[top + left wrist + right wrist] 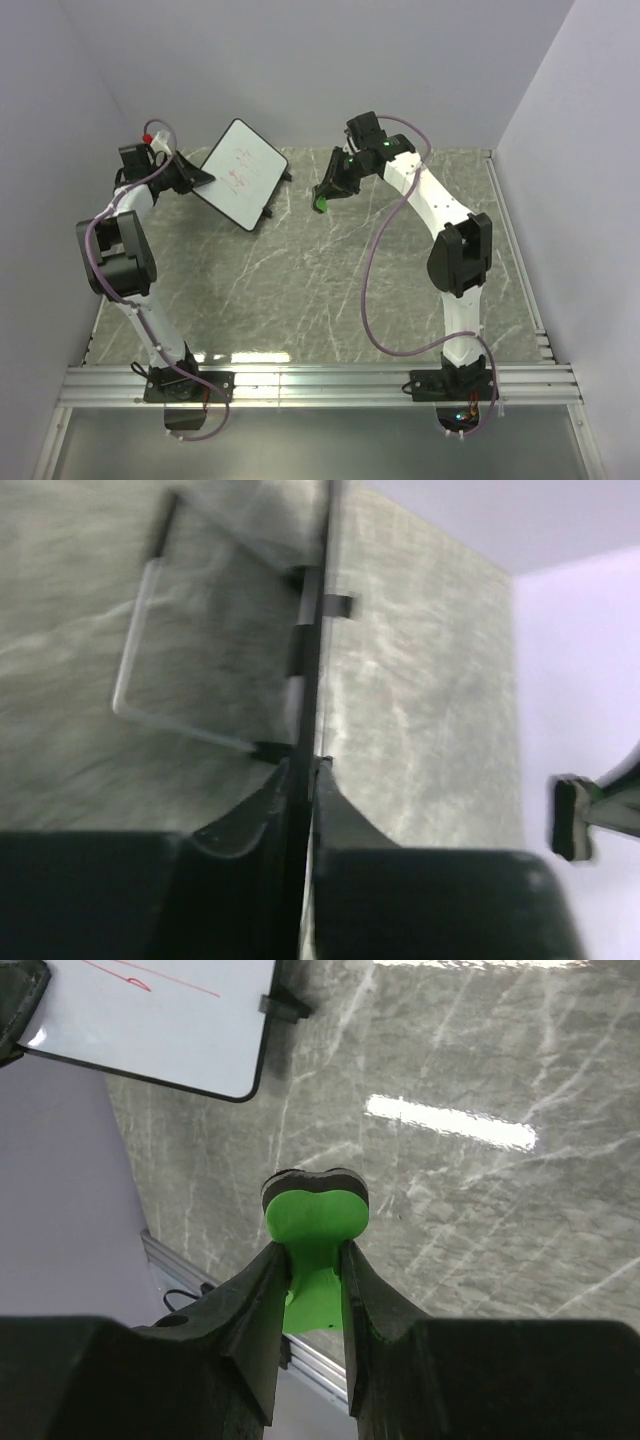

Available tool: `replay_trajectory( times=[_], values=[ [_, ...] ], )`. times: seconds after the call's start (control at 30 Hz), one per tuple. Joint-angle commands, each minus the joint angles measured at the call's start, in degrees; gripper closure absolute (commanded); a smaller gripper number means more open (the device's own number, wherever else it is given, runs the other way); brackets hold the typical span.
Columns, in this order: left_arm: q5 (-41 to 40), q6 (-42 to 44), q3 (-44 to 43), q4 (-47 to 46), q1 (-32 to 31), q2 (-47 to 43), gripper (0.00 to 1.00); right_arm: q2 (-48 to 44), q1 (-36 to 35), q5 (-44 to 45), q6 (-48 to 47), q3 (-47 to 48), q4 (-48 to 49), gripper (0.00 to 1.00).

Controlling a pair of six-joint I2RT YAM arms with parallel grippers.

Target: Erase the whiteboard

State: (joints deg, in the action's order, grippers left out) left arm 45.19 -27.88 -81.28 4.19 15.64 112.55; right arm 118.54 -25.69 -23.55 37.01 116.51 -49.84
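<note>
Gripping the whiteboard (240, 170) by its edge, the left claw (200, 179) is extended forward. A green eraser (321, 205) is pinched in the raised right claw (326, 192); the tilted board is seen to its left, apart.

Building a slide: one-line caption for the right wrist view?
Right gripper clamps a green eraser block above the grey marbled table, red-scribbled white rectangular whiteboard at upper left.

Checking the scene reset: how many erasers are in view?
1. The green eraser is clamped in the jaws of the right gripper, to the right of the whiteboard, which the left gripper holds by its edge. No other shows.
</note>
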Motion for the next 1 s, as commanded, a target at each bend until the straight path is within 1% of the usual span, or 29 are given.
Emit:
replay_trajectory(
  times=[0.0, 0.03, 0.17, 0.27, 0.37, 0.4, 0.5, 0.57, 0.6, 0.7, 0.77, 0.83, 0.9, 0.97],
  values=[
    [-1.68, 2.21, -3.27, 2.4, -0.35, 0.47, 0.92, 1.16, -1.73, -1.67, -0.72, 3.81, 1.67, 1.0],
    [-2.47, 2.56, -3.97, 3.36, -0.52, 0.48, 1.0, 1.95, -2.25, -2.46, -0.72, 4.68, 2.38, 1.0],
    [-4.93, 6.07, -3.37, 7.84, -2.27, -0.84, 1.0, 4.85, -4.98, -4.57, 0.07, 8.46, 6.07, 1.0],
    [-7.03, 7.4, -0.56, 8.91, -3.77, -2.94, 0.99, 7.66, -7.35, -5.89, 1.82, 10.93, 9.41, 1.0],
    [-6.43, 6.79, 4.62, 7.25, -3.95, -5.58, 1.0, 9.95, -8.93, -6.25, 3.32, 12.51, 11.87, 1.0],
    [-6.17, 7.05, 6.98, 6.89, -4.04, -6.2, 1.0, 10.48, -9.2, -5.98, 3.41, 12.78, 13.18, 1.0],
    [-6.34, 8.89, 10.42, 8.37, -4.47, -7.87, 1.0, 11.44, -9.99, -4.4, 3.5, 12.69, 16.09, 1.0],
    [-5.47, 8.02, 14.19, 7.16, -4.83, -10.15, 1.0, 12.15, -10.52, -2.21, 3.24, 13.3, 16.53, 1.0],
    [-5.72, 7.84, 15.0, 6.98, -5.09, -10.77, 1.0, 12.94, -10.78, 0.24, 3.24, 13.31, 16.8, 1.0],
    [-7.21, 7.93, 17.63, 8.64, -6.93, -12.62, 1.0, 14.08, -11.75, 4.55, 4.12, 11.64, 19.86, 1.0],
    [-6.78, 6.0, 20.44, 7.25, -7.2, -14.98, 1.0, 15.22, -12.36, 5.27, 5.61, 11.72, 22.23, 1.0],
    [-7.4, 4.68, 21.68, 5.76, -7.11, -18.4, 1.0, 17.94, -12.71, 5.27, 7.45, 14.26, 22.25, 1.0],
    [-8.01, 3.45, 21.07, 6.1, -7.11, -20.17, 1.0, 19.35, -13.15, 5.01, 8.16, 16.46, 21.72, 1.0],
    [-8.27, 1.87, 20.11, 5.23, -6.76, -22.19, 1.0, 18.4, -13.5, 5.35, 7.99, 16.3, 22.07, 1.0]
  ],
)
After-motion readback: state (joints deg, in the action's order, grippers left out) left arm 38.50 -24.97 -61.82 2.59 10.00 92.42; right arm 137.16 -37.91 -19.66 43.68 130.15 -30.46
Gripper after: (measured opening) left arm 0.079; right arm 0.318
